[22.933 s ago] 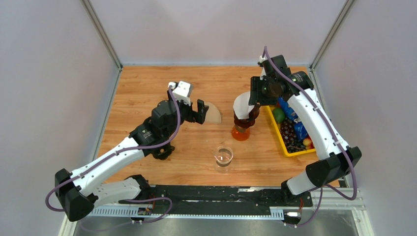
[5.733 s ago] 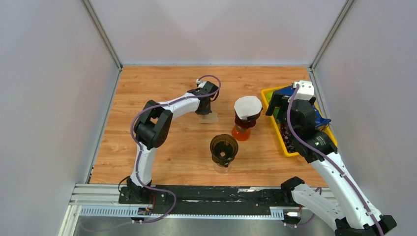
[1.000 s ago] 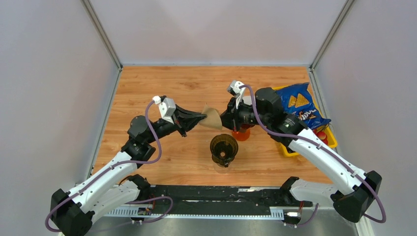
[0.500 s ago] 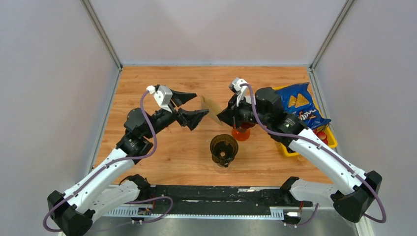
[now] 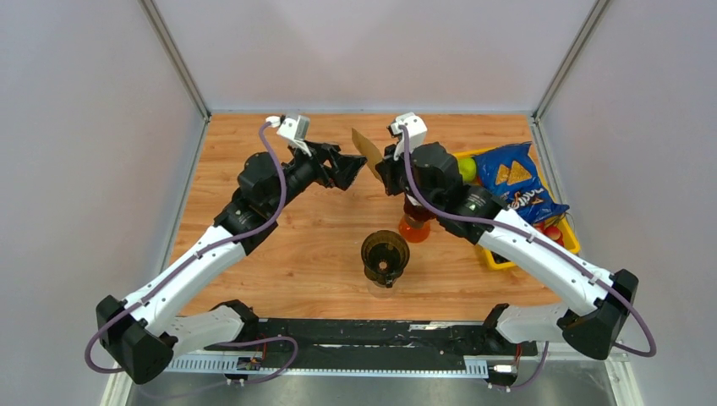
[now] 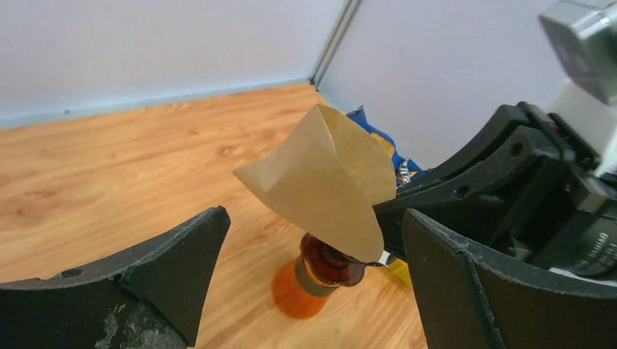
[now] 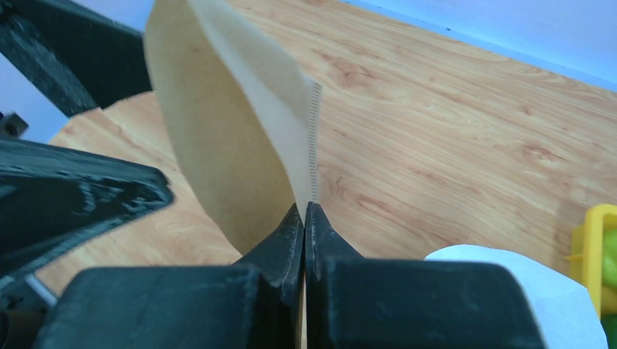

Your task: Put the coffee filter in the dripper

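Note:
A brown paper coffee filter [image 5: 365,152] hangs in the air over the back of the table, pinched by one edge in my right gripper [image 5: 380,172], which is shut on it. In the right wrist view the filter [image 7: 225,138] rises from the closed fingertips of the right gripper [image 7: 304,211]. My left gripper [image 5: 345,169] is open just left of the filter, not touching it; the filter [image 6: 327,174] shows between its spread fingers [image 6: 171,265]. The dark amber dripper [image 5: 385,256] stands on a glass nearer the front, with nothing in it.
A second dripper on an orange carafe [image 5: 414,227] sits under my right arm; its white filter [image 7: 509,287] shows in the right wrist view. A yellow tray [image 5: 490,254] with fruit and a blue chip bag [image 5: 511,182] lies at the right.
My left gripper opened and let go of the filter, then swung toward the back. My right gripper kept hold of the filter and lifted it up and back.

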Tool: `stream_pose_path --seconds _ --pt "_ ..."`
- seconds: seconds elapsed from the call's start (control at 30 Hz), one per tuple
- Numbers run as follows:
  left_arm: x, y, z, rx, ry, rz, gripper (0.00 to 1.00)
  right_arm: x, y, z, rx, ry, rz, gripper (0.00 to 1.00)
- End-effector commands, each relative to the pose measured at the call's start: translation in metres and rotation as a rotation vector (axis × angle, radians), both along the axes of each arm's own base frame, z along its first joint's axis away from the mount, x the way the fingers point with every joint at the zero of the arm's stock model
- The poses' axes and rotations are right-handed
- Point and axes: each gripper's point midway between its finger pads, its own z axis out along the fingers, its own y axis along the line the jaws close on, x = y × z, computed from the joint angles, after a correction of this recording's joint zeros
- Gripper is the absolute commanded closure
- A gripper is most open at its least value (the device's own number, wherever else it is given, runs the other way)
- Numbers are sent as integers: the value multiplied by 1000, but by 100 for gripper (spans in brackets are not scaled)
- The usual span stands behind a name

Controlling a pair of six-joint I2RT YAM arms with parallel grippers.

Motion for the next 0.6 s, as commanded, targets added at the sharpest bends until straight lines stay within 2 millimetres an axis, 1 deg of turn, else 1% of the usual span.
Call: stream_pose_path --seconds 0.0,0.07,0.23,0.27,0.3,0.33,0.37,0.47,0.5,0.57 --pt "7 -3 11 -34 37 44 0 15 -10 24 31 -50 -156 100" --pt "9 -5 8 -28 47 60 0 15 -7 22 19 -50 -164 100" --pt "22 1 -2 2 55 185 0 14 -3 23 9 -59 -164 100" --pt "24 0 -1 4 56 195 0 14 -2 22 5 -57 -159 100" --pt "28 1 -7 20 72 220 0 14 0 22 4 -57 -156 100" --pt "30 1 -4 20 72 234 0 14 1 22 5 -57 -153 100" --pt "35 1 -13 46 97 266 0 14 1 22 5 -56 -154 100" --pt "46 2 -23 79 133 329 0 14 0 23 14 -56 -166 100" --pt "48 5 -30 100 151 353 0 14 -1 24 19 -57 -171 100" --pt "51 7 -36 111 168 382 3 13 -1 25 24 -54 -171 100"
